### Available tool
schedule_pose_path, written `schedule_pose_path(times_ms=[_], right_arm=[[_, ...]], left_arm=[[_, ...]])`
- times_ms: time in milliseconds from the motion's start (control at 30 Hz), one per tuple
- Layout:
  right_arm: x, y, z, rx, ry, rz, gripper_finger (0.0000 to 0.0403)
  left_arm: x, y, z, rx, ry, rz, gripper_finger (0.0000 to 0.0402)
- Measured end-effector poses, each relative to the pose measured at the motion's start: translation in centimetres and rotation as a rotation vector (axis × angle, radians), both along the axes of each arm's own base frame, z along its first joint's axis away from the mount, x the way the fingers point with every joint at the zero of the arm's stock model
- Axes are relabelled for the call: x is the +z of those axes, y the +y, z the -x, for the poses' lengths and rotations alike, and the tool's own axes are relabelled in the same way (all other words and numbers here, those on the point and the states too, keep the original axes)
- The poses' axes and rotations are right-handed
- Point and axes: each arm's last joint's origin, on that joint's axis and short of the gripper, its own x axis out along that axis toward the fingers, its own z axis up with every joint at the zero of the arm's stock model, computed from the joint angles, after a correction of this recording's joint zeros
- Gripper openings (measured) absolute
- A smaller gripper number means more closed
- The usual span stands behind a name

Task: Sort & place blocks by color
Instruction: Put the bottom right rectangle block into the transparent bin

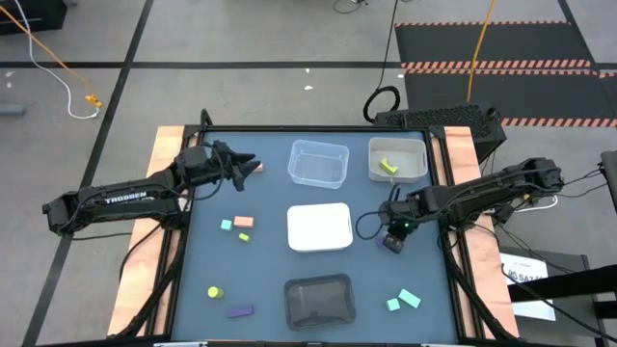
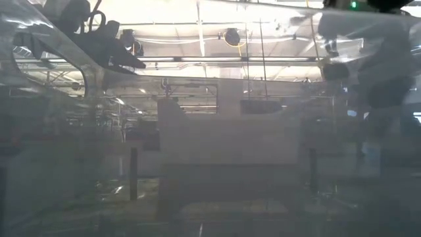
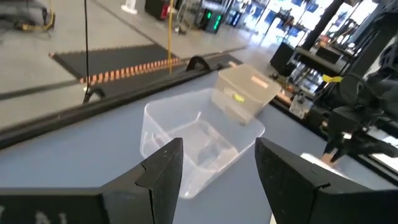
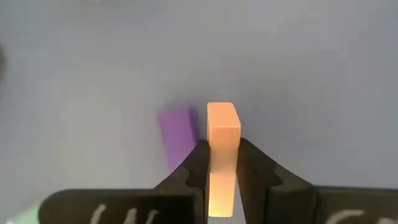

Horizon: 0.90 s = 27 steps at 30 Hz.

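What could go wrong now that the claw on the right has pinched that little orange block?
The right gripper is shut on the salmon-orange bar block, holding it around its middle, but it might tilt or slip out when lifted. A purple block lies right beside the bar and could get nudged. The left gripper hangs open near the clear plastic tray and might bump it if it moves forward.

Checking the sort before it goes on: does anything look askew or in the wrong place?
Nothing looks spilled or damaged. The only sorted piece, a yellow-green block, lies inside the grey-beige tray. The right tool is shut on a salmon-orange block beside a purple block on the mat. The other blocks lie loose, unsorted.
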Motion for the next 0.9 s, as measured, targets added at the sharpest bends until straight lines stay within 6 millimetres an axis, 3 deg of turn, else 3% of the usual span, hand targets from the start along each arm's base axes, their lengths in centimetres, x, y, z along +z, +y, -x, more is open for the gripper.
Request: schedule_pose_path(times_ms=[200, 400, 567, 733, 900], right_arm=[[2.3, -1.6, -1.2, -0.007, -0.307, 0.263, 0.0034], [5.9, -3.3, -4.4, 0.080, -0.767, 0.552, 0.0034], [8.7, -4.6, -5.8, 0.103, -1.045, 0.777, 0.0034], [9.8, -5.5, -6.6, 0.168, -1.240, 0.806, 0.0034], [9.4, -5.8, -7.9, 0.190, -1.338, 0.811, 0.0034]], left_arm=[[0.8, 0.0, -0.1, -0.003, -0.068, -0.057, 0.0200], [1.0, -0.4, -0.3, -0.067, -0.096, -0.042, 0.0200], [1.4, -1.9, -1.0, -0.185, -0.087, -0.203, 0.0200], [2.5, -3.7, -1.9, -0.297, -0.155, -0.470, 0.0200], [2.5, -4.8, -3.5, -0.342, -0.204, -0.633, 0.0201]])
